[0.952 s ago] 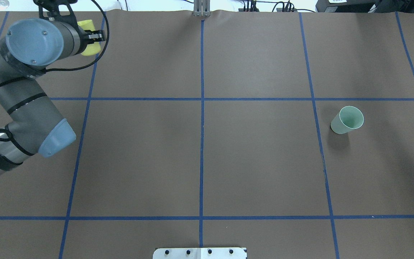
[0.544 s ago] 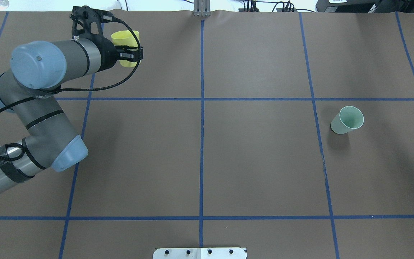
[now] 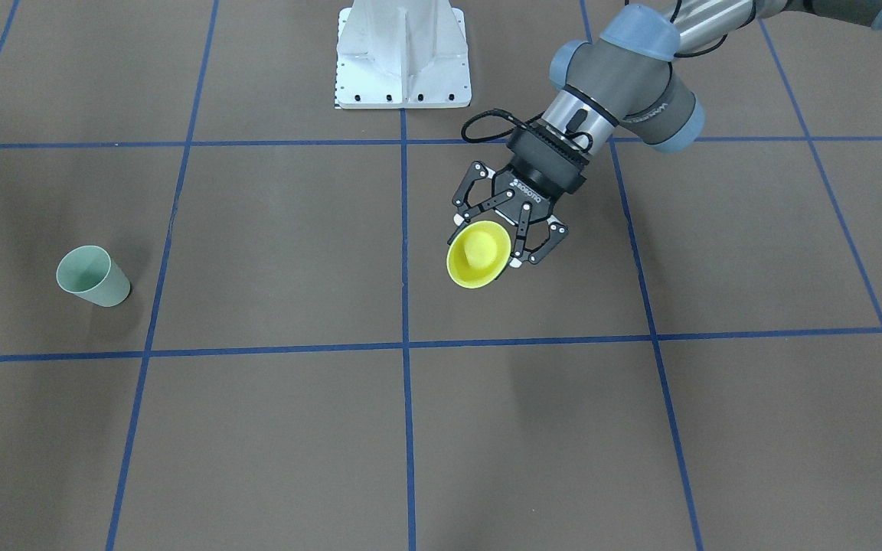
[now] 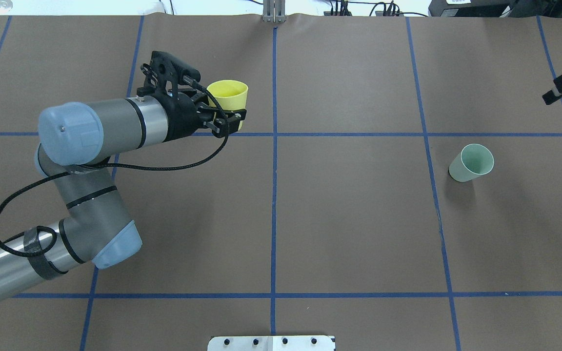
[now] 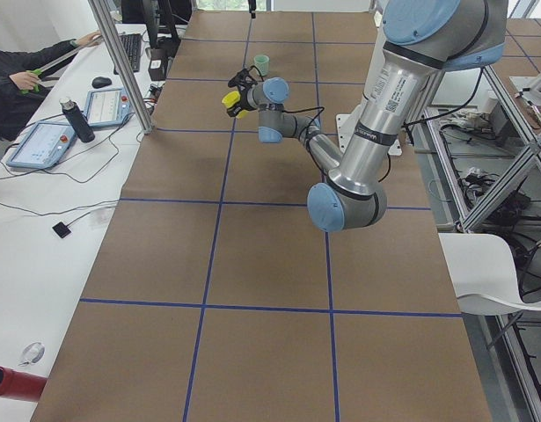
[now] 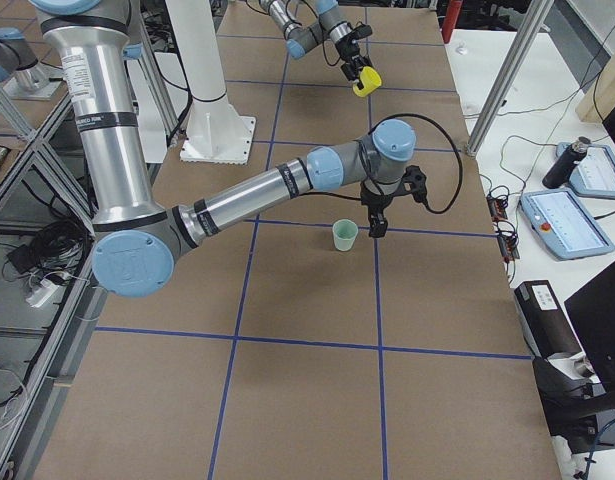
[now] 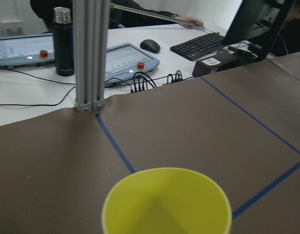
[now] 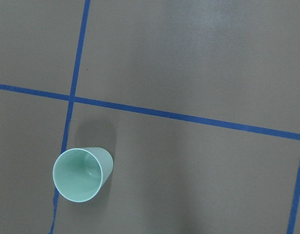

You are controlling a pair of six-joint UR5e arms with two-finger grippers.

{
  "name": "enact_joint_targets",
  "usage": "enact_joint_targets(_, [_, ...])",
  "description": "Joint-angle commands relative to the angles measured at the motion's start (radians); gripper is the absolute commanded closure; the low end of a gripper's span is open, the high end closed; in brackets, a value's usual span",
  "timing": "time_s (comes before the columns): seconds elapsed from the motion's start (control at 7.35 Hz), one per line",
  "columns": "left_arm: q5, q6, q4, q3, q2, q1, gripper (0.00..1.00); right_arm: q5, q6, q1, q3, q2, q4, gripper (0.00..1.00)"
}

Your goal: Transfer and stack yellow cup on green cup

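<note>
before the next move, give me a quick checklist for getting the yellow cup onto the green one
1. Left gripper shut on the yellow cup: ok.
2. Yellow cup mouth up and lifted off the table: ok.
3. Green cup upright and empty: ok.
4. Yellow cup lined up over the green cup: not ok, they are far apart.
5. Right gripper open and ready to take the cup: cannot tell.

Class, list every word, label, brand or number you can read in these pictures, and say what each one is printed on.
"ROBOTIQ": small, on the black body of the left pincer.
Lettering on the left arm: too blurred to read.
White label on the black box: too small to read.
The yellow cup and green cup: no print.
</note>
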Motion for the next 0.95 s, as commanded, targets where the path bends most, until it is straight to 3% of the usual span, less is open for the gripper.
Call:
enact_joint_targets(0.0, [-0.008, 0.012, -0.023, -0.004, -0.01, 0.031, 1.0, -0.002, 0.157, -0.108, -0.012, 0.159, 0.001, 0.01])
enact_joint_targets(0.27, [-0.019, 0.014, -0.024, 0.019, -0.06, 0.05, 1.0, 0.002, 0.193, -0.191, -0.012, 0.236, 0.029, 0.01])
enact_joint_targets(0.41, [-0.019, 0.027, -0.024, 0.049, -0.092, 0.06, 1.0, 0.002, 0.345, -0.245, -0.012, 0.257, 0.117, 0.02])
enact_joint_targets(0.68, [-0.019, 0.121, -0.045, 0.053, -0.105, 0.101, 1.0, -0.033, 0.675, -0.378, -0.031, 0.261, 0.411, 0.06])
enact_joint_targets(0.82, [-0.02, 0.123, -0.058, 0.056, -0.102, 0.118, 1.0, -0.127, 0.752, -0.455, -0.029, 0.262, 0.487, 0.04])
